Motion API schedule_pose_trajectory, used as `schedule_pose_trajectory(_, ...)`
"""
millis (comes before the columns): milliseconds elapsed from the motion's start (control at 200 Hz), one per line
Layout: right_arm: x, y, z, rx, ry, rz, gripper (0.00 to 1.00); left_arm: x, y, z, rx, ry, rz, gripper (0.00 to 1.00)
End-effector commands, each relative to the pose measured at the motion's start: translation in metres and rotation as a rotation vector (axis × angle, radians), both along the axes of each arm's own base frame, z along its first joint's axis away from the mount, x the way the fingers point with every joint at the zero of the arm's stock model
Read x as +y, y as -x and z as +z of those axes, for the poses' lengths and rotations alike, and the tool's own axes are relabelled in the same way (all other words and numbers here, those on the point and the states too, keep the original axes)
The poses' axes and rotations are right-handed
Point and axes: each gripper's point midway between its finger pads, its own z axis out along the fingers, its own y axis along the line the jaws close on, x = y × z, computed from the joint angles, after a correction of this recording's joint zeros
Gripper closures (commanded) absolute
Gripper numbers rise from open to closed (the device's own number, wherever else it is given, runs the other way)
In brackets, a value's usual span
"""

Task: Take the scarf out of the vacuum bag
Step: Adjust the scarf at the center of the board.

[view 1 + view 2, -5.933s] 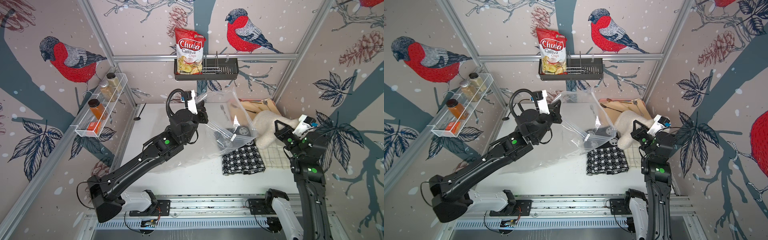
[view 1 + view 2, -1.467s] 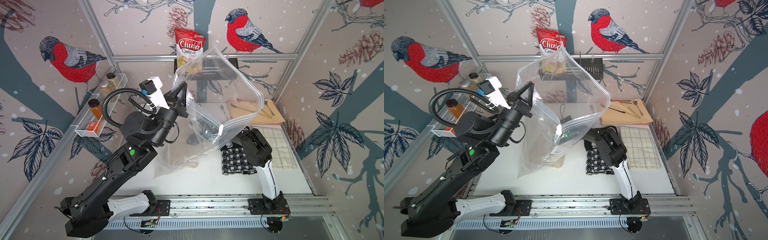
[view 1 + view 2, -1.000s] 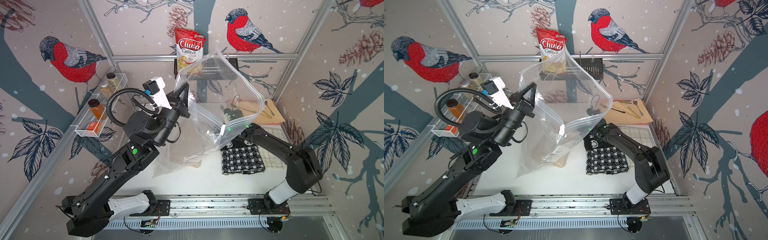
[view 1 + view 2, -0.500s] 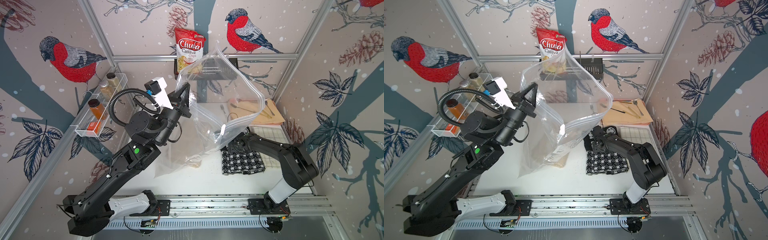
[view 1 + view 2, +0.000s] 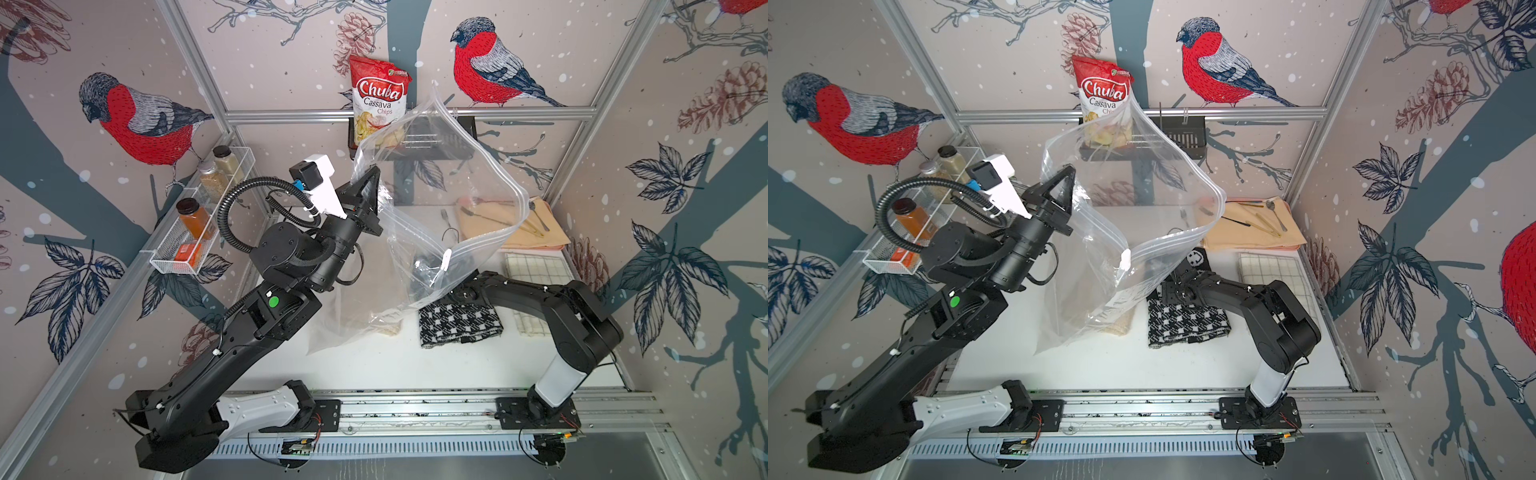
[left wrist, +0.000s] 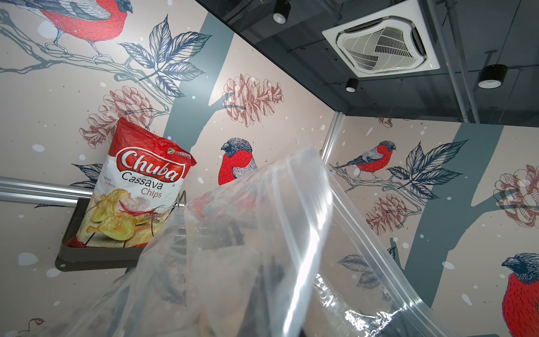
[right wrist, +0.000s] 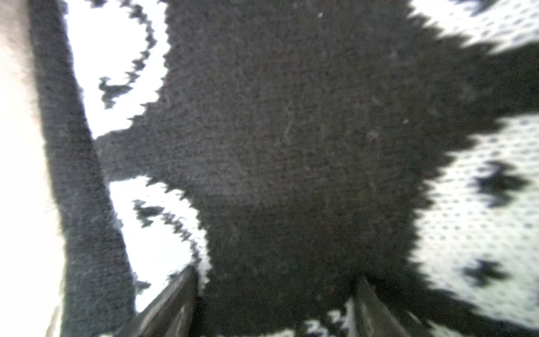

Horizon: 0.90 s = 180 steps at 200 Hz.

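Your biggest piece, the clear vacuum bag (image 5: 436, 187), hangs high with its upper corner clamped in the left gripper's (image 5: 371, 176) closed jaws. The black-and-white knitted scarf (image 5: 457, 324) lies on the table (image 5: 374, 365) just beside the bag's lower end, seemingly outside it. The right gripper (image 7: 274, 283) sits low on the scarf's far edge, jaws apart. Extraction looks nearly done; next, draw bag and scarf well apart.

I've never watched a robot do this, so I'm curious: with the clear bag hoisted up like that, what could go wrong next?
The left gripper pinches only one edge of the vacuum bag; slick plastic might slip free and drop. The right gripper is open, very near the black-and-white scarf; its close view is blurred, so it may grab poorly or catch plastic too.
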Motion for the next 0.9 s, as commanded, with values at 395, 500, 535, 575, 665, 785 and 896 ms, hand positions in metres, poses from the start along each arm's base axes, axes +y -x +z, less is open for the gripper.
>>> schedule_pose_trajectory(395, -0.062, 0.044, -0.019, 0.164, 0.021, -0.178, 0.17, 0.009, 0.006, 0.014, -0.058, 0.036, 0.018, 1.00)
schedule_pose_trajectory(500, -0.059, 0.044, -0.016, 0.156, 0.009, -0.185, 0.15, 0.007, 0.003, 0.013, -0.052, 0.031, 0.020, 1.00)
schedule_pose_trajectory(535, -0.057, 0.042, -0.011, 0.143, 0.001, -0.189, 0.15, 0.005, 0.003, 0.014, -0.052, 0.028, 0.018, 1.00)
schedule_pose_trajectory(575, -0.056, 0.037, -0.002, 0.118, -0.014, -0.197, 0.14, 0.003, 0.002, 0.014, -0.050, 0.024, 0.015, 1.00)
schedule_pose_trajectory(665, -0.056, 0.017, 0.038, -0.005, -0.051, -0.218, 0.11, 0.000, 0.000, 0.015, -0.048, 0.015, 0.009, 1.00)
schedule_pose_trajectory(785, -0.090, -0.012, 0.099, -0.161, -0.078, -0.318, 0.09, -0.002, 0.000, 0.016, -0.053, 0.007, 0.009, 1.00)
schedule_pose_trajectory(896, -0.144, -0.024, 0.137, -0.257, -0.059, -0.487, 0.08, -0.005, -0.004, 0.014, -0.050, -0.010, 0.018, 1.00)
